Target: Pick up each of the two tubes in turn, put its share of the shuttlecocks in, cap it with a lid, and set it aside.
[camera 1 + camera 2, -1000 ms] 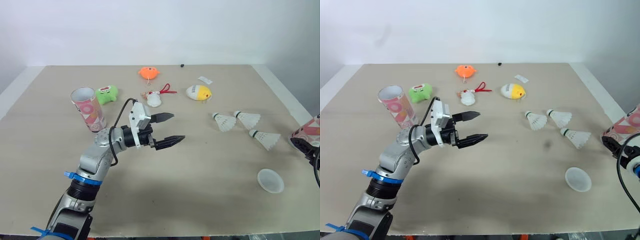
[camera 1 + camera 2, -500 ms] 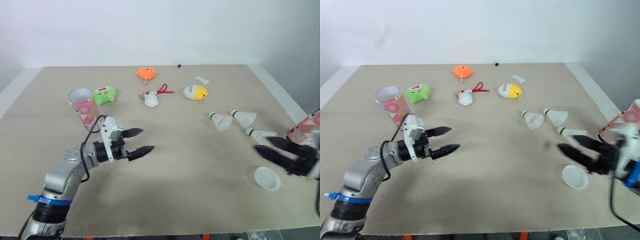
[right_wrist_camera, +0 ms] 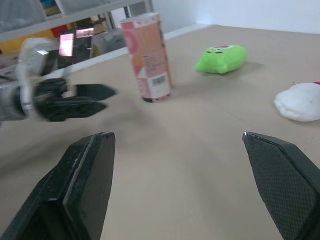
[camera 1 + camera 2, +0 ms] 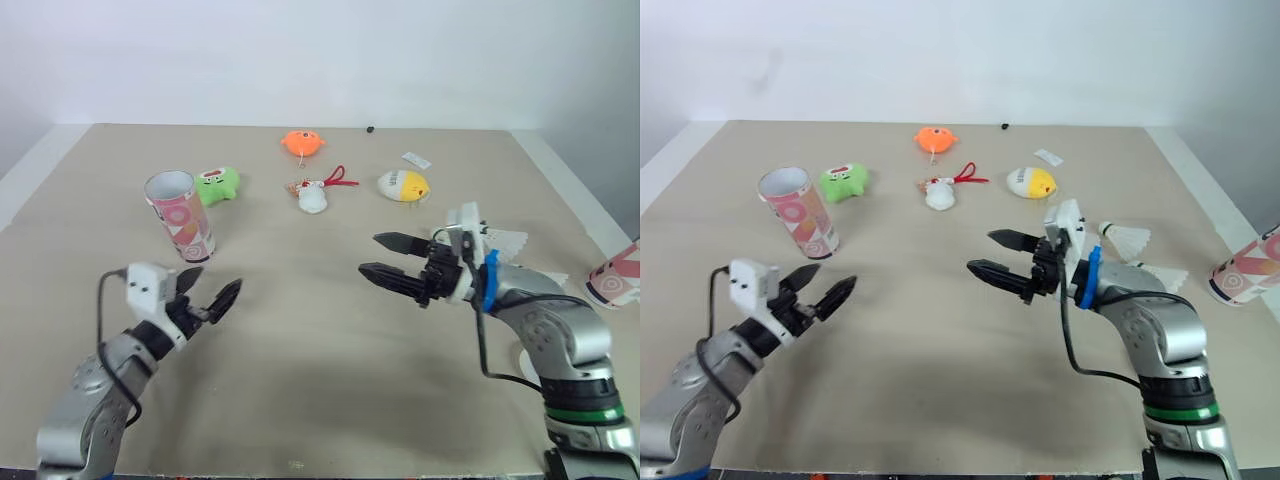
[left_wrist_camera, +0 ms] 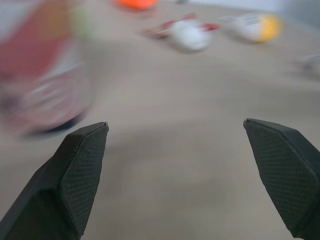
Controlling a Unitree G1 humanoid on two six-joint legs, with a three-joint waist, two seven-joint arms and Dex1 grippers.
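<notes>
Both grippers are spread and empty. The left gripper hovers low over the counter, with the upright pink tube near, just beyond its fingertips. The right gripper hangs over mid-counter, the shuttlecocks just behind its wrist and the second tube well apart beyond them. The pink tube looks light, thin-walled and easy to tip or crush, so a gentle hold around its middle seems best

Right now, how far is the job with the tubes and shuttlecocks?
Done: the right tube, filled, capped, set aside; the left tube stands open, uncapped, the other tube is near the table's right edge, shuttlecocks lie loose. In hand: nothing; left tool and right tool are open, empty. Left: filling, capping, setting aside the left tube.
</notes>
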